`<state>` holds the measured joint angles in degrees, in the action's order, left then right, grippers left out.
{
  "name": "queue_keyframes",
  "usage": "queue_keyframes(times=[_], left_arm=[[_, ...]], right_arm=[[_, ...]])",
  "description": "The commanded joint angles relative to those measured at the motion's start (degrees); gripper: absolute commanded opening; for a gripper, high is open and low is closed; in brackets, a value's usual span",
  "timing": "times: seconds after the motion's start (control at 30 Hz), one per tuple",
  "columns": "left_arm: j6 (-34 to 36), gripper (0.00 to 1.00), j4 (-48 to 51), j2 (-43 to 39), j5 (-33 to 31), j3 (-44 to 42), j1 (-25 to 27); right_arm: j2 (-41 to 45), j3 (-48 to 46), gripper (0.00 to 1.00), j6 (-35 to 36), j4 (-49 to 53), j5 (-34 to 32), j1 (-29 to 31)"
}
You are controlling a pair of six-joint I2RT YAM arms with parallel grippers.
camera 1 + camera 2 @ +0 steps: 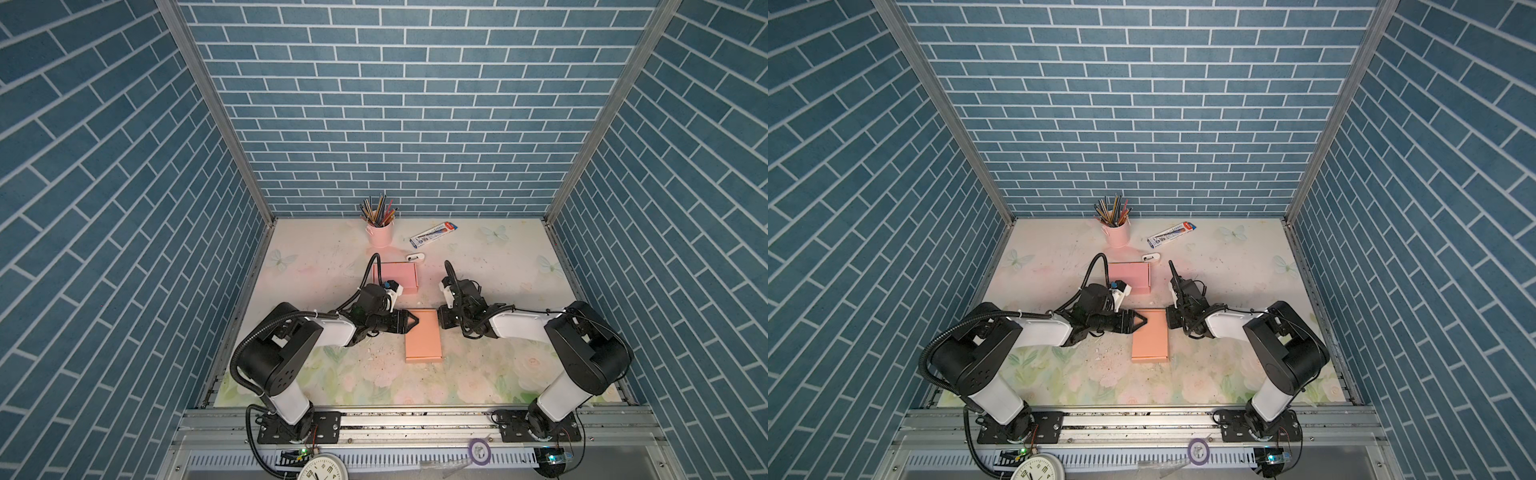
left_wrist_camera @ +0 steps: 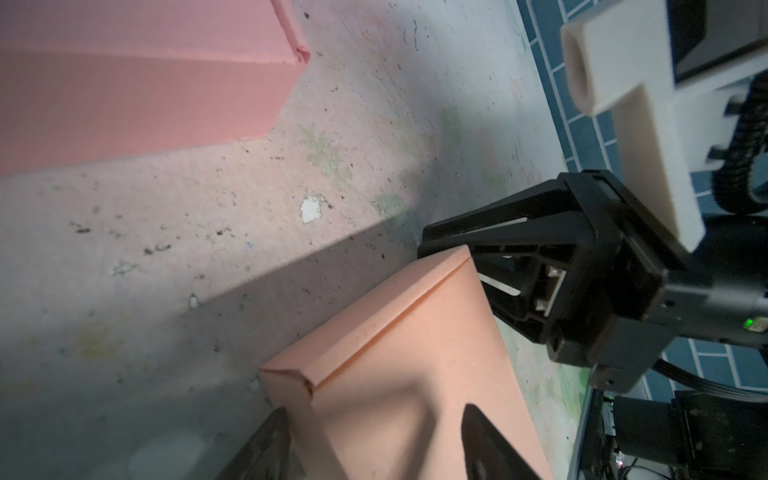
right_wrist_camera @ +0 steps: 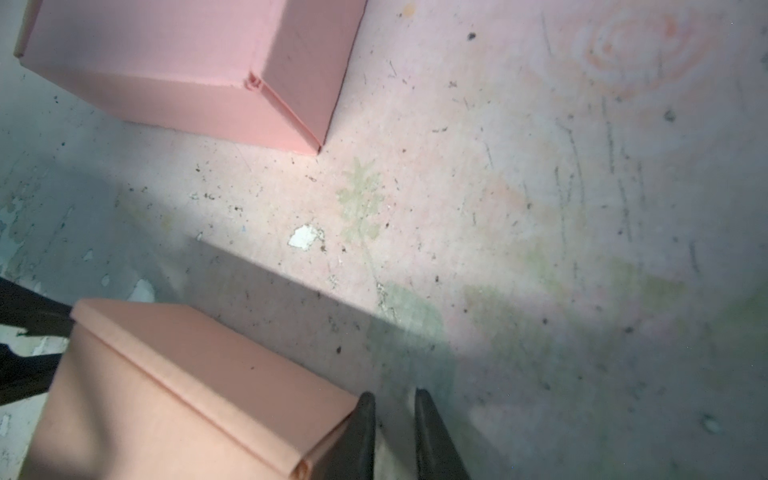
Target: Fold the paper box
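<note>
The peach paper box (image 1: 423,336) (image 1: 1150,337) lies on the table between both arms, its lid down flat. My left gripper (image 1: 417,321) (image 2: 376,409) is open at the box's left edge near the far corner. One finger is beside the wall and the other hangs over the lid (image 2: 399,374), casting a shadow on it. My right gripper (image 1: 439,318) (image 3: 392,399) is at the far right corner. It is shut but for a thin slit, with nothing in it, and one finger (image 3: 357,432) rests against the box's side (image 3: 174,395).
A second, pinker box (image 1: 395,276) (image 3: 187,62) stands just behind the left gripper. Further back are a pink cup of pencils (image 1: 380,232), a pencil carton (image 1: 433,234) and a small white object (image 1: 415,257). A clock (image 1: 322,467) and a tape roll (image 1: 480,449) sit on the front rail.
</note>
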<state>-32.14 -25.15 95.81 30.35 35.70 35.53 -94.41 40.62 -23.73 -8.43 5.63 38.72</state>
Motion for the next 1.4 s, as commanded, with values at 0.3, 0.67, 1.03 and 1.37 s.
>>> queue_keyframes(times=[0.3,0.67,1.03,1.37], left_arm=[[1.62,0.69,1.37,-5.92,0.53,-3.57,-0.16],[0.53,0.68,2.39,-12.02,-0.65,-8.79,3.01],[-1.6,0.67,-0.28,-10.18,-1.7,-8.18,7.09],[-2.31,0.66,-1.35,-8.63,-1.7,-6.78,8.33]], right_arm=[[8.83,-9.05,0.24,-3.23,3.7,-2.0,-0.48],[14.87,-13.46,0.24,-6.75,3.43,-1.92,2.51],[11.49,-12.26,0.23,-8.52,1.24,-2.01,6.62],[10.17,-10.5,0.23,-8.66,0.87,-1.22,8.45]])
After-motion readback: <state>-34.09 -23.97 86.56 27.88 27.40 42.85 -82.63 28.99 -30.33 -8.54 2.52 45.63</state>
